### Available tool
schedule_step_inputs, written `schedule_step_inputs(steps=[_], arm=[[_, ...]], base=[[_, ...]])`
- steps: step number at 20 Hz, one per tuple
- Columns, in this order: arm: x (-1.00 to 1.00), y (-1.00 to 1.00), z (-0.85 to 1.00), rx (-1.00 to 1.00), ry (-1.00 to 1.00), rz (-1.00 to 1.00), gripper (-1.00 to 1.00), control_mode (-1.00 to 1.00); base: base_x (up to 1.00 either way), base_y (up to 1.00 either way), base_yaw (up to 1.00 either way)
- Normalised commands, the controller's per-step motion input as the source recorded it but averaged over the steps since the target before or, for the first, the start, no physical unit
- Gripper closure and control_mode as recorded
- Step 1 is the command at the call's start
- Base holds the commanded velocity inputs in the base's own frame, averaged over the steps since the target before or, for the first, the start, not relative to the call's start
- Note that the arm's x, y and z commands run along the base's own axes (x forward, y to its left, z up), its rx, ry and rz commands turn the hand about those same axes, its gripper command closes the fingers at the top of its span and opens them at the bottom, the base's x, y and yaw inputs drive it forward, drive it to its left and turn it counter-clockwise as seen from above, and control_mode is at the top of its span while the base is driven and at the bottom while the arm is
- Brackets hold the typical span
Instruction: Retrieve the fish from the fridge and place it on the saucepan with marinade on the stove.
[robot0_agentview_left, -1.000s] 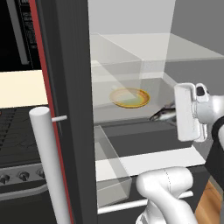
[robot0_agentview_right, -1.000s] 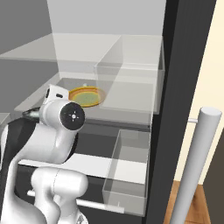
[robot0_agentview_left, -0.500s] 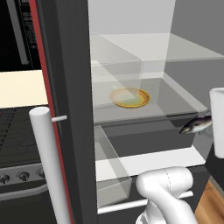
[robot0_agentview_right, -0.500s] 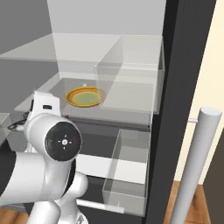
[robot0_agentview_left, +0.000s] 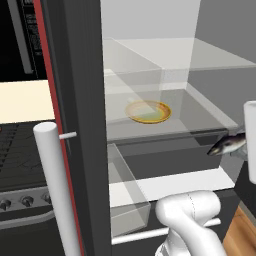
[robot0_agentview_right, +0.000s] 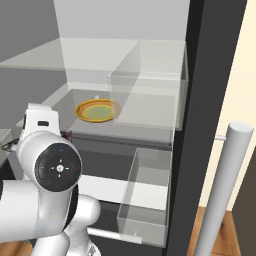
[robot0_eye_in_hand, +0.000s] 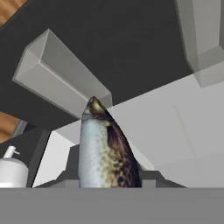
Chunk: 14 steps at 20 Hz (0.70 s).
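The fish (robot0_agentview_left: 227, 145), silver-grey with a dark mottled back, hangs in the air at the right side of the open fridge (robot0_agentview_left: 165, 60), in front of its lower shelf. My gripper (robot0_agentview_left: 241, 148) is shut on the middle of its body, and the head points left. In the hand view the fish (robot0_eye_in_hand: 105, 153) rises from between the jaws of my gripper (robot0_eye_in_hand: 107, 181), head away from the camera. The stove (robot0_agentview_left: 20, 155) with its grates and knobs sits low at the left, beyond the fridge door. The saucepan with marinade is out of view.
A yellow-rimmed plate (robot0_agentview_left: 148, 111) sits on the glass shelf, also seen as the plate (robot0_agentview_right: 98, 110). The dark fridge door (robot0_agentview_left: 75, 125) with a white bar handle (robot0_agentview_left: 57, 190) stands open between fridge and stove. A clear drawer bin (robot0_agentview_right: 147, 195) juts out below. My arm's elbow (robot0_agentview_right: 50, 170) fills the lower left.
The gripper has carried the fish off the shelf, rightward and slightly down in the left base view, out toward the fridge's front. The arm's elbow has swung closer to the right base camera.
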Motion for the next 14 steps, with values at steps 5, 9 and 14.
schedule_step_inputs(steps=[5,9,14], arm=[[0.00,0.00,0.00,0.00,0.00,0.00,1.00,1.00],[0.00,0.00,0.00,0.00,0.00,0.00,1.00,1.00],[0.00,0.00,0.00,0.00,0.00,0.00,1.00,1.00]], base=[[-0.08,0.00,0.00],[-0.79,0.00,0.00],[-1.00,0.00,0.00]])
